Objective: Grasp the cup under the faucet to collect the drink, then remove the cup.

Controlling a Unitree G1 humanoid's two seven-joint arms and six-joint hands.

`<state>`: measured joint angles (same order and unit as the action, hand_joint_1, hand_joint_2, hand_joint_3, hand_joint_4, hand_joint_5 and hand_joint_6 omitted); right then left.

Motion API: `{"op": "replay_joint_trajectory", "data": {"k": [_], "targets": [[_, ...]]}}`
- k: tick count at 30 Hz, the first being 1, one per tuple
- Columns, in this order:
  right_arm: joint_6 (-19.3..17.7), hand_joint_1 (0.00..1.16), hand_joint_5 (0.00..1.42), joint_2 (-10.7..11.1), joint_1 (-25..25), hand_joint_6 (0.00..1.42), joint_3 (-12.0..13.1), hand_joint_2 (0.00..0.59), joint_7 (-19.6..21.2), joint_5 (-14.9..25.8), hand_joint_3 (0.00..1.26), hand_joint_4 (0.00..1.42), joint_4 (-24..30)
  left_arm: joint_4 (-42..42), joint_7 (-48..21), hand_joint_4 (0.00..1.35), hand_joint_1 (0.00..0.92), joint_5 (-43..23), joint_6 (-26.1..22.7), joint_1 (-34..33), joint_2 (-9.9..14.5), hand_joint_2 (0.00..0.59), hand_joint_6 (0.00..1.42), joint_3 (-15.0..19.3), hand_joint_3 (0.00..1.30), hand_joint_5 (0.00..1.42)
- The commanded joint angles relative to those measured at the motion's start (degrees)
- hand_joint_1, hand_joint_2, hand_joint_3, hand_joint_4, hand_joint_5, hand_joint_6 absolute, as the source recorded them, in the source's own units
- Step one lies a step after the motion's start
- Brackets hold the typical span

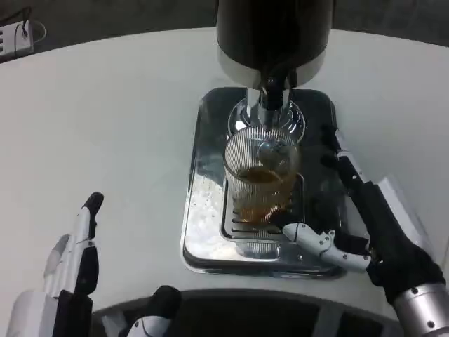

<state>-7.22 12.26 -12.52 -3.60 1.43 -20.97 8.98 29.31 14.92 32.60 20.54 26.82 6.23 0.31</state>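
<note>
The ribbed clear glass cup [262,179] stood upright on the slotted metal drip grate [242,228], directly below the black faucet spout [272,88] of the dark cylindrical drink dispenser [273,35], a position that let the drink fall straight into it; amber liquid filled roughly its lower half. The grate sat in a polished steel drip tray [203,203], placed there, by judgement, to catch any spill, and the tray rested on the white table [105,119]. The right hand [365,217] lay over the tray's right side, open and holding nothing: one finger reached forward along the right of the cup without clearly touching it, and the thumb [312,242] pointed inward toward the cup's base, so the hand bracketed the cup in a pre-grasp pose. The left hand [74,274] hovered well above the near-left edge of the table, well apart from the tray, fingers extended and empty, apparently waiting.
</note>
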Motion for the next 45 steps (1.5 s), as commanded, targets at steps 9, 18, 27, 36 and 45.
{"op": "replay_joint_trajectory", "data": {"k": [9, 18, 27, 36, 45], "targets": [[-2.18, 0.64, 0.1, -1.54, -3.67, 0.25, -2.48, 0.213, 0.36, 0.46, 0.0, 0.02, -4.13, 2.37, -0.93, 0.0, 0.0, 0.29, 0.08, 2.89, 0.14, 0.149, 0.0, 1.43, 0.0, 0.07], [-2.59, 0.64, 0.1, -3.08, -6.71, 0.25, -3.6, 0.213, 0.95, 0.05, 0.0, 0.02, -7.41, 3.37, -1.35, 0.0, 0.0, 0.28, -0.55, 3.62, -0.24, 0.149, 0.0, 2.0, 0.0, 0.07], [-2.14, 0.64, 0.1, -4.42, -11.54, 0.24, -3.66, 0.213, 3.26, 0.03, 0.0, 0.02, -13.37, 4.57, -2.06, 0.0, 0.0, -0.17, -1.14, 4.64, -0.6, 0.149, 0.0, 3.23, 0.0, 0.08], [-1.61, 0.67, 0.09, -5.49, -13.16, 0.23, -4.1, 0.201, 4.26, -0.18, 0.0, 0.02, -16.27, 5.47, -2.61, 0.0, 0.0, -0.54, -1.91, 4.95, -1.12, 0.149, 0.0, 3.74, 0.0, 0.09], [-1.42, 0.73, 0.12, -6.58, -14.11, 0.24, -4.77, 0.174, 5.08, -0.44, 0.0, 0.05, -17.92, 5.74, -3.07, 0.0, 0.0, -0.77, -2.64, 4.77, -1.7, 0.148, 0.0, 3.95, 0.0, 0.09]]}}
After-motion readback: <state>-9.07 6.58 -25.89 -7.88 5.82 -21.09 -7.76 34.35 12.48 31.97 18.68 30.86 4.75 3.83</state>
